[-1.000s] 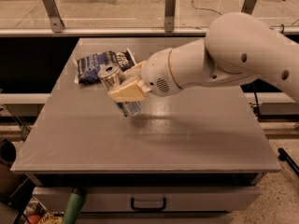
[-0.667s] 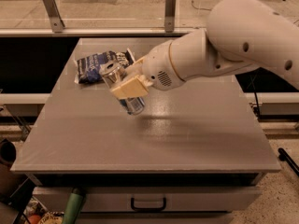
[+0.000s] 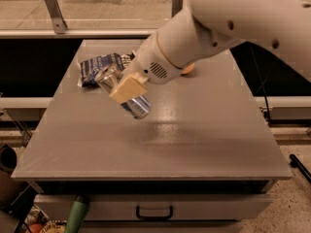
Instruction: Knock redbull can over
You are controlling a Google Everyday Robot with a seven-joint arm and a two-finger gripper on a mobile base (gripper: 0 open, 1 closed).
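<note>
White, rounded robot arm [image 3: 233, 13] with a tan gripper [image 3: 127, 87].
Its glossy, bulbous casing carried small dark round recesses [image 3: 230, 25], a thin tan ring [image 3: 164, 57] at the wrist and tiny vent holes [image 3: 156, 71]; the blocky gripper sat at its lower-left end, over the counter [image 3: 194, 144].
</note>
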